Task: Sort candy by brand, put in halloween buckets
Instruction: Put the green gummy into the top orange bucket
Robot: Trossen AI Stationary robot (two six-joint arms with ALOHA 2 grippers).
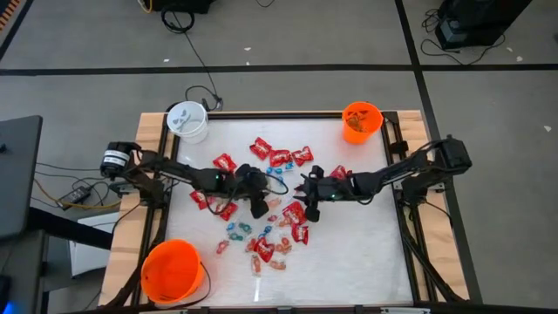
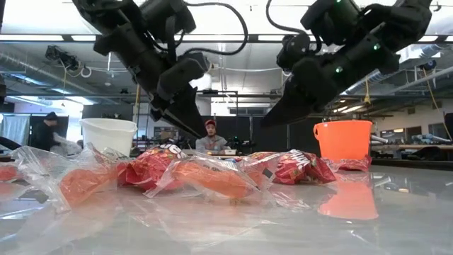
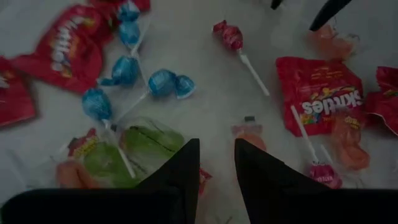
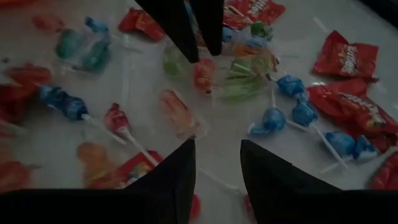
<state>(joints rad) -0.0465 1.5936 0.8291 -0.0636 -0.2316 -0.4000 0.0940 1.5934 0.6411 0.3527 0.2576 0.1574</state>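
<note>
The candy (image 1: 270, 218) lies scattered mid-table: red Skittles packets (image 3: 320, 93), blue-wrapped lollipops (image 3: 161, 81), and clear wrappers with green and orange pieces (image 3: 143, 143). My left gripper (image 1: 260, 209) hovers open above the pile's left part, its fingers (image 3: 180, 174) over a clear-wrapped piece without touching it. My right gripper (image 1: 309, 209) hovers open over the pile's right part, facing the left one. In the right wrist view the right fingers (image 4: 180, 174) stand above lollipops (image 4: 124, 124). The white bucket (image 1: 187, 120), small orange bucket (image 1: 362, 120) and larger orange bucket (image 1: 173, 270) stand at the table's corners.
The two grippers hang close together above the pile, tips pointing toward each other (image 2: 202, 131) (image 2: 265, 120). Bare table shows to the right of the pile (image 1: 366, 244). A wooden frame edges the table (image 1: 153, 201). A person sits in the room beyond (image 2: 210, 138).
</note>
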